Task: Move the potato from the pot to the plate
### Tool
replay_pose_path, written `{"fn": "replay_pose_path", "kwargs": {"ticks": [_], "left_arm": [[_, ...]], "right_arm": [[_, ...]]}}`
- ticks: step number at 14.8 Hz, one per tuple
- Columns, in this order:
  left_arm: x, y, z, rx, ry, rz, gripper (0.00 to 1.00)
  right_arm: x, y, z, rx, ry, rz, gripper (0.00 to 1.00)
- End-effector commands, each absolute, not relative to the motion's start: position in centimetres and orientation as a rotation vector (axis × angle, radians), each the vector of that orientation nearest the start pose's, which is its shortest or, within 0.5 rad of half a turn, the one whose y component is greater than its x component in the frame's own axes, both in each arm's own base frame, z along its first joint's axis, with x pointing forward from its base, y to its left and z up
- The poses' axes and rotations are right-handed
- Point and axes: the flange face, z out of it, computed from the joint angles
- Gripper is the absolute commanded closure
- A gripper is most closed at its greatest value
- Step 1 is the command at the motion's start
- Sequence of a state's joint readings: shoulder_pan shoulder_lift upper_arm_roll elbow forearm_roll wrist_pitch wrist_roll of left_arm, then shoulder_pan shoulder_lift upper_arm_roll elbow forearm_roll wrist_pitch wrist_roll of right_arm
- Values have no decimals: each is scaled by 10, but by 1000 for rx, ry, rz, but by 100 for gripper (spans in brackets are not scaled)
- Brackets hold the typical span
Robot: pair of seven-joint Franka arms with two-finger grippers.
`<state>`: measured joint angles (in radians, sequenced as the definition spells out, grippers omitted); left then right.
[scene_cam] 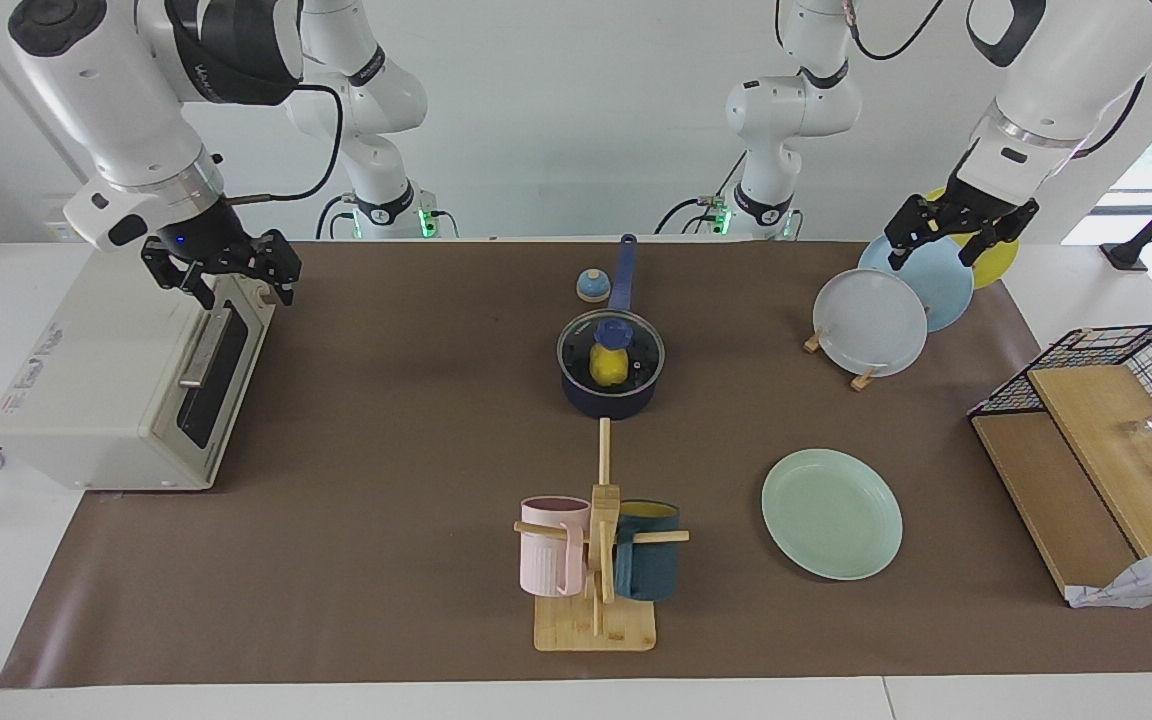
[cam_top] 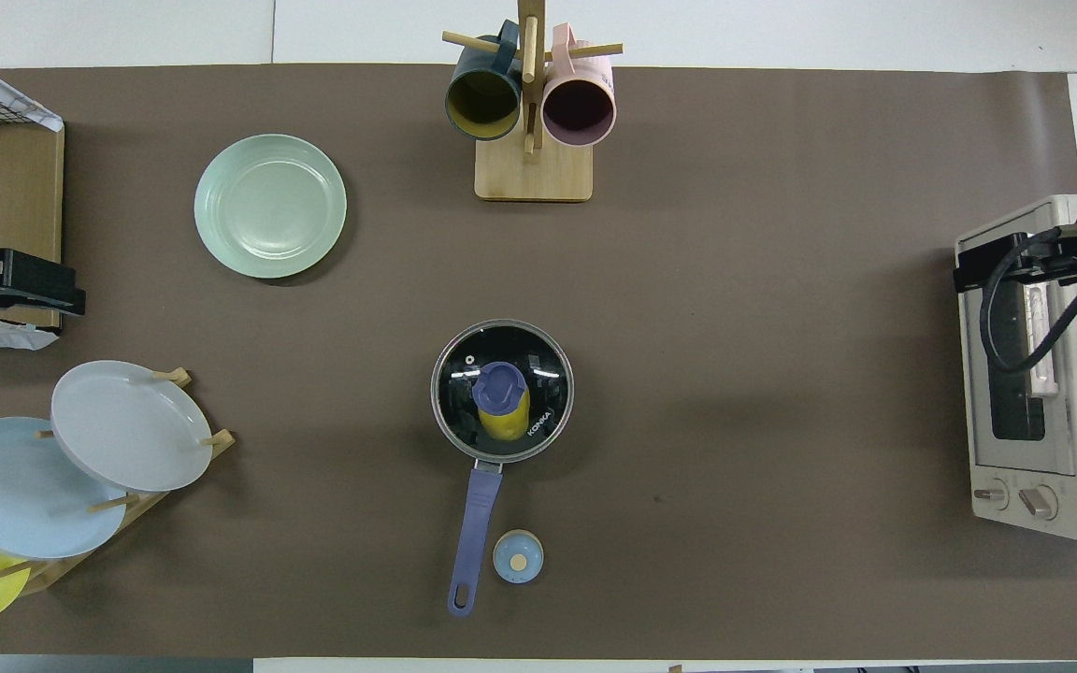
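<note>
- Brown paper covers the long white table, with a white wall at the robots' end.
- Left gripper hangs with its jaws spread and empty near the wooden rack of standing plates, toward the left arm's end of the table from the pot; this arm waits.
- Right gripper hangs with its jaws spread and empty over the white toaster oven, toward the right arm's end of the table from the pot.
- Dark navy-blue round saucepan, the pot, stands mid-table, its long blue handle pointing toward the robots.
- A round glass lid with a metal rim and a blue knob sits on the pot.
- Small bright yellow lumpy plastic potato lies inside the pot, under the lid, just below the knob.
- Pale mint-green round shallow plate lies flat, farther from the robots than the pot and toward the left arm's end, well apart from it; nothing is on it.
- A small pale-blue domed piece rests just beside the pot's handle.
- A wooden mug stand with a pink and a dark teal mug stands farther from the robots than the pot.
- Judgement: the lid likely has to come off first, lifted by its knob; glass, so fragile.
- Judgement: the potato looks light, stiff and smooth, so possibly slippery; a pinch across its narrow middle from above seems safest.
</note>
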<state>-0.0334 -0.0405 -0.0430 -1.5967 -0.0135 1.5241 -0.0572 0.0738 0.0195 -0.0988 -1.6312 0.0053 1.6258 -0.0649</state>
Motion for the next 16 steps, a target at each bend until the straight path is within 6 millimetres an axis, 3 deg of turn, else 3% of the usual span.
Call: {"fn": "replay_pose_path", "kwargs": {"ticks": [1, 11, 14, 16], "left_arm": [[531, -41, 630, -3163, 8, 49, 0], [531, -41, 630, -3163, 8, 49, 0], [531, -41, 630, -3163, 8, 49, 0], [531, -40, 630, -3163, 6, 49, 0]], "right_arm": [[559, -13, 589, -3142, -48, 31, 0], [559, -20, 592, -3132, -40, 18, 0], [562, -12, 586, -3124, -149, 22, 0], [574, -5, 571, -3108, -159, 37, 0]]}}
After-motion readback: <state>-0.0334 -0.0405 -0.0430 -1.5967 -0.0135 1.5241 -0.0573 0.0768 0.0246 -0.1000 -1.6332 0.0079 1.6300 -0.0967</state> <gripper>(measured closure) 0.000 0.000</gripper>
